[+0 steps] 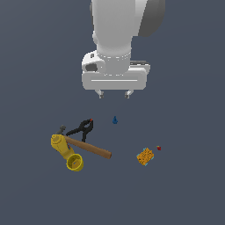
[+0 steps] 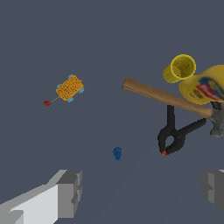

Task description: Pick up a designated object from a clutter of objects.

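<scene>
The gripper (image 1: 114, 94) hangs above the grey floor (image 1: 184, 184) with its two fingers (image 2: 70, 192) spread wide apart; nothing sits between them and they touch nothing. In the wrist view the fingers frame open floor, and the blue teardrop piece (image 2: 117, 153) lies beyond the gap, roughly midway between them.

From the exterior view's left to its right:
- Yellow mustard bottle, lying on its side with a separate open yellow cup by its end, touching the hammer.
- Hammer (image 1: 88, 147), its wooden handle running toward the exterior view's right and its dark head beside the bottle and the clamp.
- Black clamp (image 1: 81, 129) with a red tip, resting against the hammer near its head.
- Blue teardrop piece (image 1: 115, 119), alone on the floor just below the gripper in the picture, near the clamp's red tip but apart from it. No object stands between the fingers and this piece.
- Orange block (image 1: 145, 156), well apart from the teardrop piece.
- Red speck (image 1: 158, 148), just beside the orange block.
</scene>
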You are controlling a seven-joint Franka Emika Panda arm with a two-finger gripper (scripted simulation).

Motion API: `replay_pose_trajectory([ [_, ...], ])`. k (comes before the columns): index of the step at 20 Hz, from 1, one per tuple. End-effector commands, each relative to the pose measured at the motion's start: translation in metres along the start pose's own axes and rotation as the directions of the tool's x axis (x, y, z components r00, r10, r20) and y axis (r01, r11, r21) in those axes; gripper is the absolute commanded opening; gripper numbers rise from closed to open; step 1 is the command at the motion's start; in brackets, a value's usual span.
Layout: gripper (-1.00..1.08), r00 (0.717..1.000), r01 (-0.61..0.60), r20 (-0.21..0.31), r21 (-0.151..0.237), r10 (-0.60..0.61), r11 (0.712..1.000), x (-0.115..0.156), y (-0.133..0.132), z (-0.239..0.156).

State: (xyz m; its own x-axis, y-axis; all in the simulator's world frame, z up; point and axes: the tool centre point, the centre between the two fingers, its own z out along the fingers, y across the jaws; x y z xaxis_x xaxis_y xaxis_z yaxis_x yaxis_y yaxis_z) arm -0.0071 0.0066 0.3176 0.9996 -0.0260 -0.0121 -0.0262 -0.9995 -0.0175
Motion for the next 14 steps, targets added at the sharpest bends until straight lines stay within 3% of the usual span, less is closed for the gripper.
replay_pose_trajectory([
  [1, 1.00, 1.000, 0.000, 0.000, 0.000, 0.000, 1.000, 0.000, 0.000, 0.000],
  [9, 1.00, 0.999, -0.053, -0.013, -0.009, 0.052, 0.999, 0.005, 0.034, -0.001],
  [14, 1.00, 0.998, -0.058, -0.014, -0.010, 0.058, 0.998, 0.005, 0.036, -0.001],
])
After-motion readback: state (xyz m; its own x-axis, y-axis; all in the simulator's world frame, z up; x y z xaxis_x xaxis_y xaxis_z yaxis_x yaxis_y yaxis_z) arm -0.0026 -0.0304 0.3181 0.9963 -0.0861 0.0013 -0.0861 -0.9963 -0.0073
